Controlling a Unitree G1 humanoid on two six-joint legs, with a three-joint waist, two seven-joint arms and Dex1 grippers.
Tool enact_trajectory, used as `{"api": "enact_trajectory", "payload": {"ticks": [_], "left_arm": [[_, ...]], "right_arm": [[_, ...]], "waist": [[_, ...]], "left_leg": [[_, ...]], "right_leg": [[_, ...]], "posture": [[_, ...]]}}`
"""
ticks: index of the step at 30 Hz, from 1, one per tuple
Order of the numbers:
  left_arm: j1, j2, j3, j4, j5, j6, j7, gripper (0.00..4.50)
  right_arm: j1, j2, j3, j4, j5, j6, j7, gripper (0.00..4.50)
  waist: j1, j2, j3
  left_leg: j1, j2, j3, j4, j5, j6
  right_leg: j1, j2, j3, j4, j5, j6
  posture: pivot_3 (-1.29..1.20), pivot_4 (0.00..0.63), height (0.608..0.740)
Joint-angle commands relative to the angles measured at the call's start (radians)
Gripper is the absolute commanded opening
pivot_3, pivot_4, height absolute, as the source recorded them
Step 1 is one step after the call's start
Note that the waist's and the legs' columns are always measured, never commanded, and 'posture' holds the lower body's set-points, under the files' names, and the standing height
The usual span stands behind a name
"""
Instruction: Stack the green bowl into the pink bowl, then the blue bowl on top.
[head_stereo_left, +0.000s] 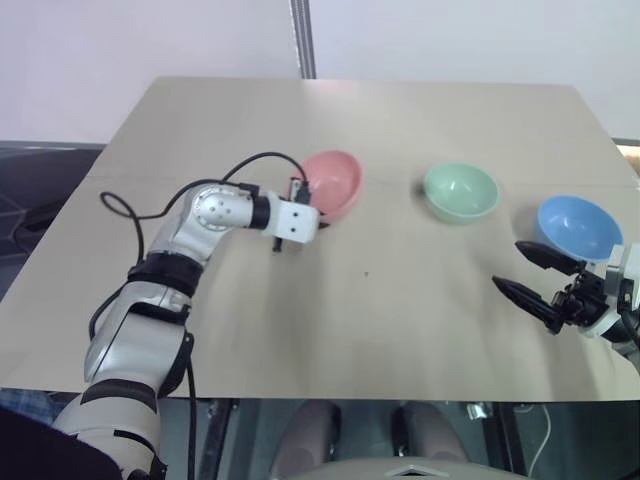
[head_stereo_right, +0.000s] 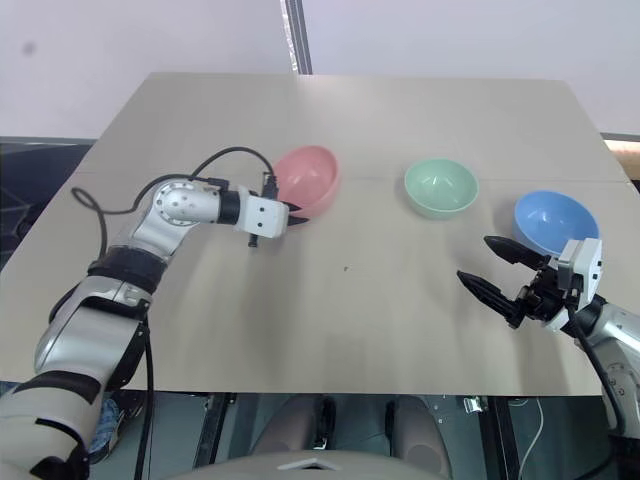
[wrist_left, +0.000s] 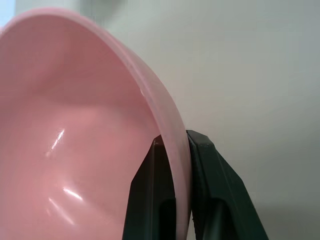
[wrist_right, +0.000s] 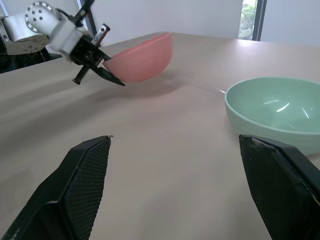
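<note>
At the near right edge of the tan table (head_stereo_left: 420, 330), the right gripper (head_stereo_left: 532, 274) hovers with its two black fingers spread wide, nothing between them; just beyond it sits the blue bowl (head_stereo_left: 578, 226); the green bowl (head_stereo_left: 461, 191) rests upright to its left, toward the table's middle; farther left, the left gripper (head_stereo_right: 292, 214) is clamped on the near rim of the pink bowl (head_stereo_right: 306, 178), one finger inside and one outside, the bowl tilted up off the tabletop.
</note>
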Motion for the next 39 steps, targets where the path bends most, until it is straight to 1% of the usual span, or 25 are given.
{"api": "enact_trajectory", "payload": {"ticks": [1, 4, 6, 12, 17, 20, 22, 24, 25, 28, 29, 30, 34, 37, 39], "left_arm": [[-0.023, -0.015, -0.021, -0.126, -0.097, -0.024, -0.101, 0.05], [-0.037, -0.025, -0.048, -0.176, -0.166, -0.04, -0.199, 0.05], [-0.034, -0.012, -0.067, -0.229, -0.214, -0.003, -0.281, 0.05], [-0.021, 0.045, -0.094, -0.281, -0.25, 0.008, -0.43, 0.05], [-0.011, 0.081, -0.11, -0.279, -0.249, -0.007, -0.487, 0.05], [-0.002, 0.06, -0.099, -0.265, -0.254, -0.017, -0.483, 0.05], [-0.002, 0.063, -0.108, -0.252, -0.249, -0.02, -0.487, 0.05], [-0.008, 0.05, -0.102, -0.226, -0.236, -0.023, -0.477, 0.89], [-0.011, 0.047, -0.101, -0.218, -0.231, -0.022, -0.477, 1.14], [-0.021, 0.029, -0.091, -0.186, -0.209, -0.05, -0.445, 2.69], [-0.025, 0.021, -0.086, -0.175, -0.193, -0.064, -0.423, 2.91], [-0.029, 0.016, -0.086, -0.168, -0.185, -0.078, -0.415, 3.09], [-0.021, 0.032, -0.083, -0.19, -0.204, -0.056, -0.431, 3.09], [-0.008, 0.05, -0.063, -0.235, -0.255, 0.016, -0.449, 3.09], [0.013, 0.082, -0.036, -0.302, -0.319, 0.119, -0.466, 3.09]], "right_arm": [[-0.001, -0.011, -0.028, -0.043, 0.023, 0.001, -0.002, 4.5], [-0.008, -0.012, -0.026, -0.053, 0.027, 0.01, -0.005, 4.5], [-0.006, -0.011, -0.03, -0.065, 0.033, 0.014, -0.011, 4.5], [0.019, -0.002, -0.038, -0.101, 0.046, 0.019, -0.033, 4.5], [0.032, 0.002, -0.041, -0.113, 0.049, 0.017, -0.046, 4.5], [0.033, 0.002, -0.041, -0.113, 0.048, 0.015, -0.05, 4.5], [0.029, 0.001, -0.042, -0.112, 0.048, 0.015, -0.053, 4.5], [0.025, 0.0, -0.043, -0.11, 0.049, 0.016, -0.054, 4.5], [0.025, -0.001, -0.043, -0.11, 0.05, 0.018, -0.054, 4.5], [0.025, -0.002, -0.041, -0.11, 0.051, 0.019, -0.054, 4.5], [0.024, -0.003, -0.04, -0.109, 0.051, 0.02, -0.054, 4.5], [0.023, -0.003, -0.04, -0.108, 0.052, 0.02, -0.054, 4.5], [0.025, -0.006, -0.039, -0.107, 0.053, 0.022, -0.052, 4.5], [0.025, -0.007, -0.038, -0.103, 0.052, 0.022, -0.05, 4.5], [0.028, -0.007, -0.039, -0.103, 0.053, 0.022, -0.048, 4.5]], "waist": [[-0.001, 0.0, 0.0], [-0.005, 0.0, 0.0], [-0.008, 0.0, 0.0], [-0.022, 0.0, 0.0], [-0.023, 0.0, 0.0], [-0.022, 0.0, 0.0], [-0.022, 0.0, 0.0], [-0.023, 0.0, 0.0], [-0.023, 0.0, 0.0], [-0.023, 0.0, 0.0], [-0.023, 0.0, 0.0], [-0.022, 0.0, 0.0], [-0.023, 0.0, 0.0], [-0.024, 0.0, 0.0], [-0.025, 0.0, 0.0]], "left_leg": [[0.0, 0.0, 0.0, 0.0, 0.0, 0.0], [0.0, 0.0, 0.0, 0.0, 0.0, 0.0], [0.001, 0.001, 0.0, 0.0, 0.0, 0.0], [0.001, 0.001, 0.0, 0.0, 0.0, 0.0], [0.001, 0.001, 0.0, 0.0, 0.0, 0.0], [0.001, 0.001, 0.0, 0.001, 0.0, 0.0], [0.001, 0.001, 0.0, 0.001, 0.0, 0.0], [0.001, 0.001, 0.0, 0.001, 0.0, 0.0], [0.001, 0.001, 0.0, 0.001, 0.0, 0.0], [0.001, 0.001, 0.0, 0.001, 0.0, 0.0], [0.001, 0.001, 0.0, 0.001, 0.0, 0.0], [0.001, 0.001, 0.0, 0.001, 0.0, 0.0], [0.001, 0.001, 0.0, 0.001, 0.0, 0.0], [0.001, 0.001, 0.0, 0.001, 0.0, 0.0], [0.001, 0.002, 0.0, 0.001, 0.0, 0.0]], "right_leg": [[0.0, 0.0, 0.0, 0.0, 0.0, 0.0], [0.0, 0.001, 0.0, 0.0, 0.0, 0.0], [0.0, 0.002, 0.0, 0.001, 0.0, 0.0], [0.0, 0.004, 0.0, 0.001, 0.0, 0.0], [0.001, 0.004, 0.0, 0.001, 0.0, 0.0], [0.001, 0.004, -0.001, 0.001, 0.0, 0.0], [0.001, 0.004, -0.001, 0.0, 0.0, 0.0], [0.001, 0.004, 0.0, 0.0, 0.0, 0.0], [0.001, 0.005, -0.001, 0.001, 0.0, 0.0], [0.001, 0.005, -0.001, 0.001, 0.0, 0.0], [0.001, 0.005, -0.001, 0.001, 0.0, 0.0], [0.001, 0.005, -0.001, 0.001, 0.0, 0.0], [0.001, 0.005, 0.0, 0.001, 0.0, 0.0], [0.001, 0.005, 0.0, 0.001, 0.0, 0.0], [0.001, 0.005, 0.0, 0.001, 0.0, 0.0]], "posture": [[0.0, 0.15, 0.74], [0.0, 0.15, 0.74], [0.0, 0.15, 0.74], [0.0, 0.15, 0.74], [0.0, 0.15, 0.74], [0.0, 0.15, 0.74], [0.0, 0.15, 0.74], [0.0, 0.15, 0.74], [0.0, 0.15, 0.74], [0.0, 0.15, 0.74], [0.0, 0.15, 0.74], [0.0, 0.15, 0.74], [0.0, 0.15, 0.74], [0.0, 0.15, 0.74], [0.0, 0.15, 0.74]]}}
